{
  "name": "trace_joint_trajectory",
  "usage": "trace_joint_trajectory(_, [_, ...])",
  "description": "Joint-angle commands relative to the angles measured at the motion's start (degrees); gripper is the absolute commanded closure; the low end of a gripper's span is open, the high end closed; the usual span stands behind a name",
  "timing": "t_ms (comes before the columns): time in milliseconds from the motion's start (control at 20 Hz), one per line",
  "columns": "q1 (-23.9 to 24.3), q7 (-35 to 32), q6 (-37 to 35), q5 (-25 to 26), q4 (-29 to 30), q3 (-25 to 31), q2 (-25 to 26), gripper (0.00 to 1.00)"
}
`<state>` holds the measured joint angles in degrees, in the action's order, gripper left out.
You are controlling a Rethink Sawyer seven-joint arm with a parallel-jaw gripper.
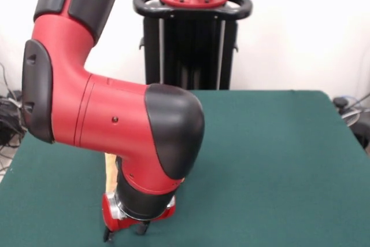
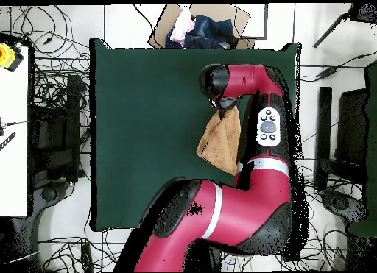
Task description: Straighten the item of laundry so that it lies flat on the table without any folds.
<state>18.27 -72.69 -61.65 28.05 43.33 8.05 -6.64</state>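
Observation:
The item of laundry, an orange-tan towel (image 2: 219,141), lies bunched in a rough diamond on the right part of the green table (image 2: 147,123). Its narrow end runs under the arm's black wrist (image 2: 215,82). In the front view only a thin strip of the towel (image 1: 108,169) shows behind the arm's elbow. My gripper (image 1: 124,234) is low over the table (image 1: 277,160) at the picture's bottom edge, right at the towel's near end. Its tips show just above the frame's edge, and the wrist hides it in the overhead view.
The red arm (image 2: 254,189) covers the table's right side beside the towel. A cardboard box with clothes (image 2: 197,29) sits past the table's top edge. Cables lie on the floor all round. A white bench (image 2: 11,137) stands at the left.

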Motion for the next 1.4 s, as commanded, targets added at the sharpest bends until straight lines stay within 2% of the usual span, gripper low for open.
trace_joint_trajectory(50, [-3.7, -0.8, -5.1, 5.7, -2.1, -3.4, 2.9, 0.0])
trace_joint_trajectory(150, [-4.6, -0.3, -7.3, 6.1, -3.1, -4.9, 3.0, 0.0])
trace_joint_trajectory(450, [-4.2, 0.6, -6.0, 4.2, -0.1, -4.9, 0.2, 0.0])
trace_joint_trajectory(900, [3.0, 4.2, 6.9, -2.5, 16.1, 1.2, -10.1, 0.0])
trace_joint_trajectory(1400, [3.9, 3.1, 9.7, -2.2, 17.5, 2.0, -9.8, 0.0])
